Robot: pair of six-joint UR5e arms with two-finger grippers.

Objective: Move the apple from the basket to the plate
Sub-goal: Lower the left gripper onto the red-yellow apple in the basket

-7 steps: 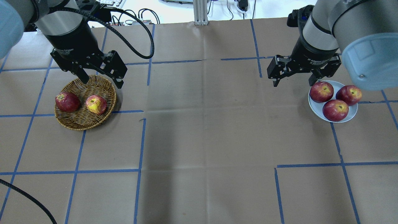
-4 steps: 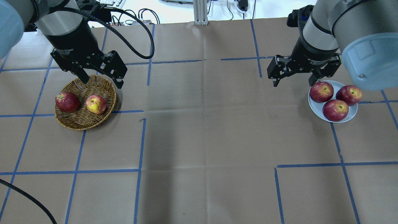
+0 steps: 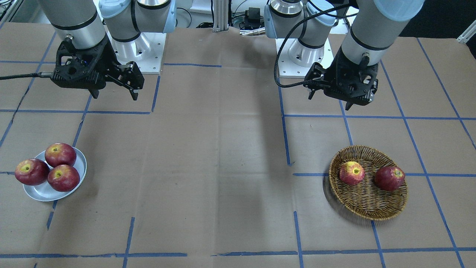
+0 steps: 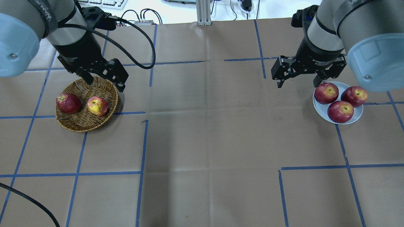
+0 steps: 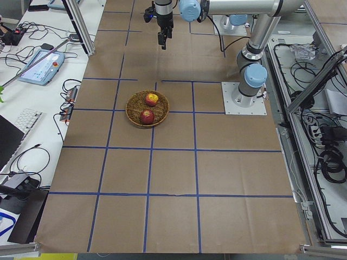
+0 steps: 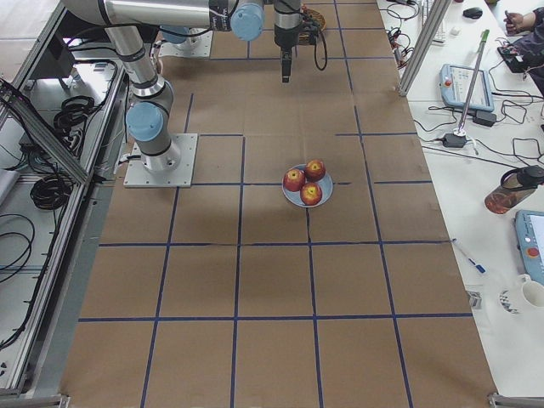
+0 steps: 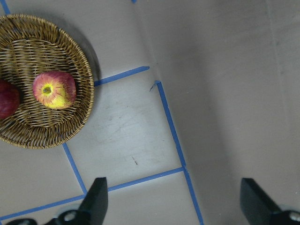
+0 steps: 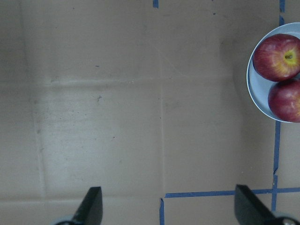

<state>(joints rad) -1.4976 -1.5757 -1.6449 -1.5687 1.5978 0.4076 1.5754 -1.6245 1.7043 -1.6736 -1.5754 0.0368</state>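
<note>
1. One round, shallow, tan woven wicker basket (image 4: 79, 126) sits on the robot's left side of the brown paper-covered table (image 4: 205, 132), which is crossed by blue tape lines.
2. Two apples lie in the basket, near each other but not touching. One is a pale red apple with yellow-orange patches (image 4: 98, 106) and a yellow stem hollow, on the side toward the table's middle. The other is a dark red apple (image 4: 68, 103), against the outer rim.
3. One round, glossy white-grey plate (image 4: 319, 110) sits on the robot's right side, well apart from the basket.
4. Three red apples (image 4: 340, 111) rest on the plate in a tight cluster, stem hollows up. They cover most of it, and one overhangs the rim.
5. That makes five apples in all. The pale, yellow-patched one is in the basket, not on the plate.
6. There are two black two-finger grippers. The left gripper (image 4: 105, 82) hangs above the table near the basket with its fingers spread wide. It holds nothing and touches neither the basket nor the fruit.
7. The right gripper (image 4: 297, 84) hangs above the table beside the plate. Its fingers are also spread wide and empty, clear of the plate and its apples.
</note>
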